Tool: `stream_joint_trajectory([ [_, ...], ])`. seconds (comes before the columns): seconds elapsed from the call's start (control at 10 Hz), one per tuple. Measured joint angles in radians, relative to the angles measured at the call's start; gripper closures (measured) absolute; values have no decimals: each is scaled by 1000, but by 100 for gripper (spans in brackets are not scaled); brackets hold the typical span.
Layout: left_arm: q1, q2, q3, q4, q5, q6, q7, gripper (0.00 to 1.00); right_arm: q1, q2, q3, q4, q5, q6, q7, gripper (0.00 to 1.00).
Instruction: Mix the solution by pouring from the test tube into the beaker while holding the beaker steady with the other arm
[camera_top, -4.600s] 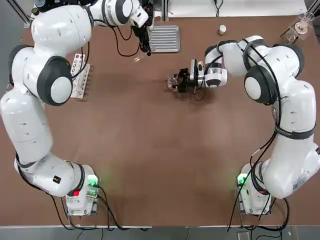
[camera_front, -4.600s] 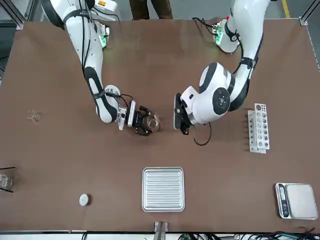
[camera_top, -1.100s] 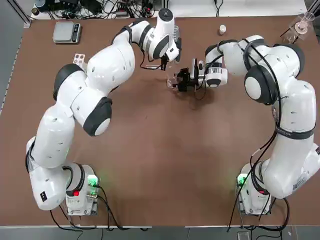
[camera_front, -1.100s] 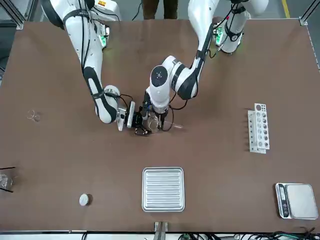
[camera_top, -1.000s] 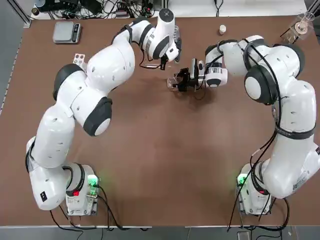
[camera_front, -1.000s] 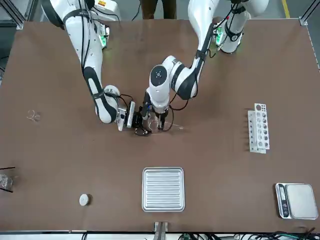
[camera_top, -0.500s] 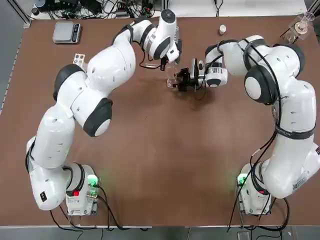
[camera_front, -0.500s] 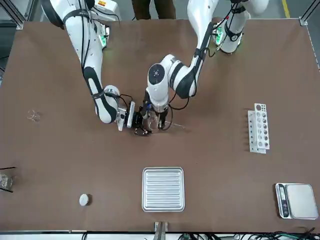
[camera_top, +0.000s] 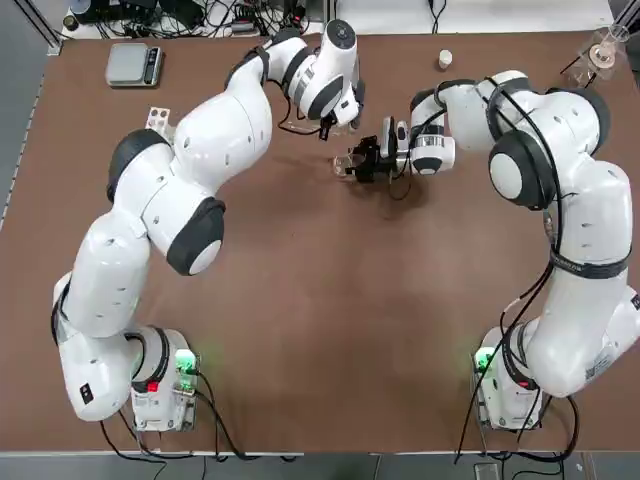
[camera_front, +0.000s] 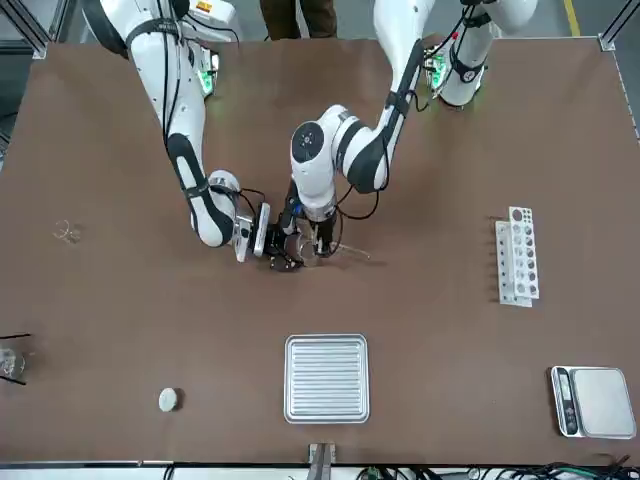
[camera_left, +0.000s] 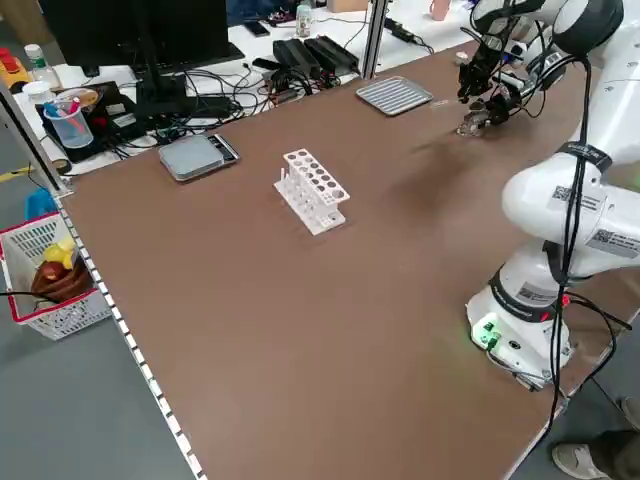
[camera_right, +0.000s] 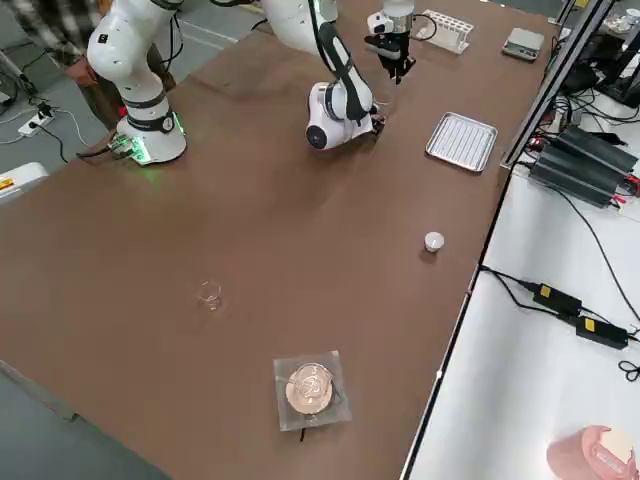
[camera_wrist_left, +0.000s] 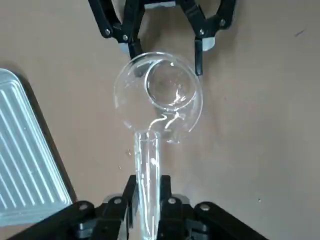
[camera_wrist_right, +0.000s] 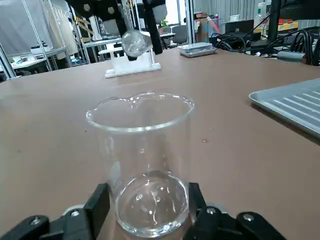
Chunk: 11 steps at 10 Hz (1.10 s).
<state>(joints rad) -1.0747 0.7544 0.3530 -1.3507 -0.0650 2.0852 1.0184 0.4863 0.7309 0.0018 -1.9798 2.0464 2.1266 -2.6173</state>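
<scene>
The beaker (camera_wrist_right: 142, 165), a small clear glass cup, stands on the brown table (camera_top: 300, 300) at mid-back. My right gripper (camera_wrist_right: 145, 200) lies low on the table, part open around the beaker's base with a finger at each side. In the top view the beaker (camera_top: 345, 163) sits just left of the right gripper (camera_top: 360, 160). My left gripper (camera_wrist_left: 147, 192) hangs over it, shut on a clear test tube (camera_wrist_left: 148, 170). The tube's mouth reaches the rim of the beaker (camera_wrist_left: 159, 95). From the front, the left gripper (camera_front: 318, 238) stands right above the beaker (camera_front: 305, 247).
A ribbed metal tray (camera_front: 326, 378) lies past the beaker, toward the far edge. A white tube rack (camera_front: 518, 255) and a scale (camera_front: 593, 402) sit on my left side. A white cap (camera_front: 169, 400), a tiny glass piece (camera_front: 67, 232) and a flask on a stand (camera_top: 605, 50) sit to my right.
The left arm swung in from beside the tray to above the beaker, and over the last second it has turned a little more with the tube. The right gripper and beaker stayed put.
</scene>
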Motion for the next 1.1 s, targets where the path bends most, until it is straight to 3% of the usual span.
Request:
stream_joint_trajectory([
  [0.2, 0, 3, 0, -1, 25, -3, -5, 79, 0, 0, 0, 0, 0, 1, 1, 37],
  [0.4, -1, 8, 0, -2, 42, -3, -22, 79, 0, 0, 0, 0, 0, 1, 2, 52],
  [1.1, -13, 13, 0, -6, 72, -18, -37, 79, 0, 0, 0, 0, 0, 1, 3, 52],
])
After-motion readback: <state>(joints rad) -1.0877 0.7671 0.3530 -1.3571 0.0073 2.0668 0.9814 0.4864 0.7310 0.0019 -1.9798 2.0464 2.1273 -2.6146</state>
